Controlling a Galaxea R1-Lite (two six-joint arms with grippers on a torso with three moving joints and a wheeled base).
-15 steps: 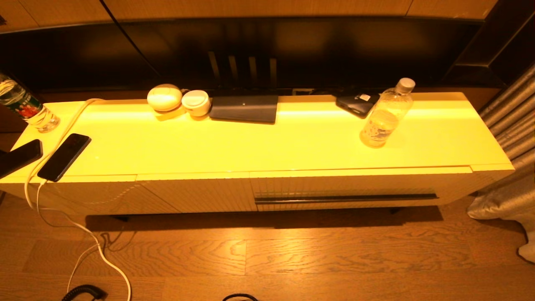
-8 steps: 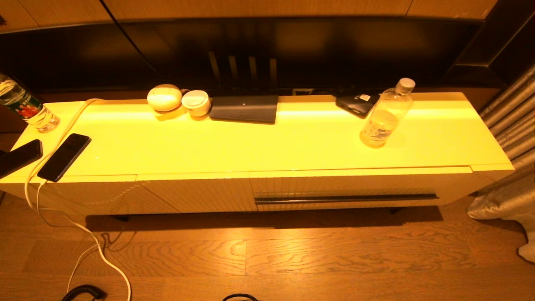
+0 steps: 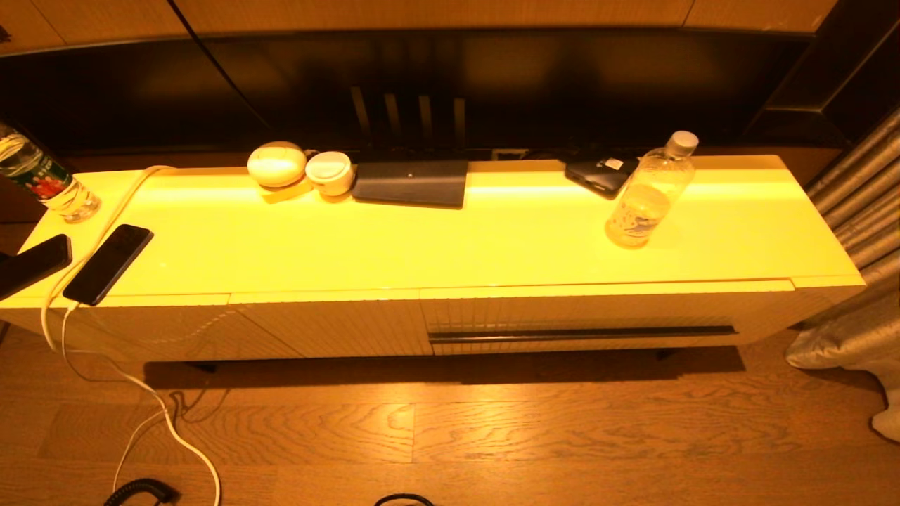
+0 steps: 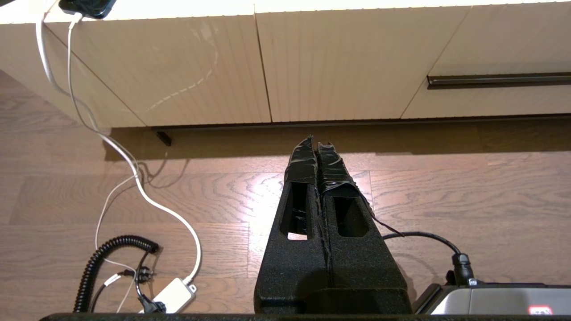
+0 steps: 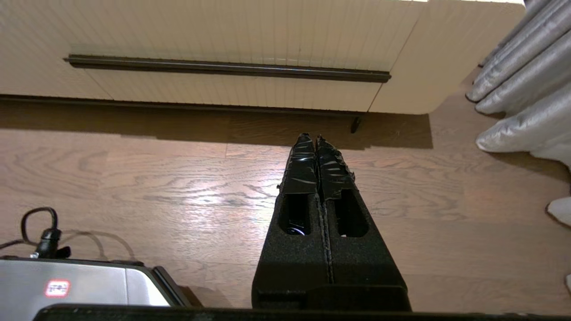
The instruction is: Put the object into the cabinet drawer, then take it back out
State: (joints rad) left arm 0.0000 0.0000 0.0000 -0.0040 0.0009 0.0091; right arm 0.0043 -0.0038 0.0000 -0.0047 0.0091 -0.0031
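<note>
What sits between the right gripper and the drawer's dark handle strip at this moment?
Only bare wood floor, seen in the right wrist view: the right gripper, shut, hovers short of the cabinet drawer and its handle strip.

On the cabinet top: water bottle upright toward the right, just before a wallet-like case at the back edge; flat tablet at back centre, two round cases to its left. At the far left, labelled bottle behind two phones near the front edge, cable trailing down to the floor. Below the top, on the right half, drawer closed, handle strip across its front; curtain further right.
</note>
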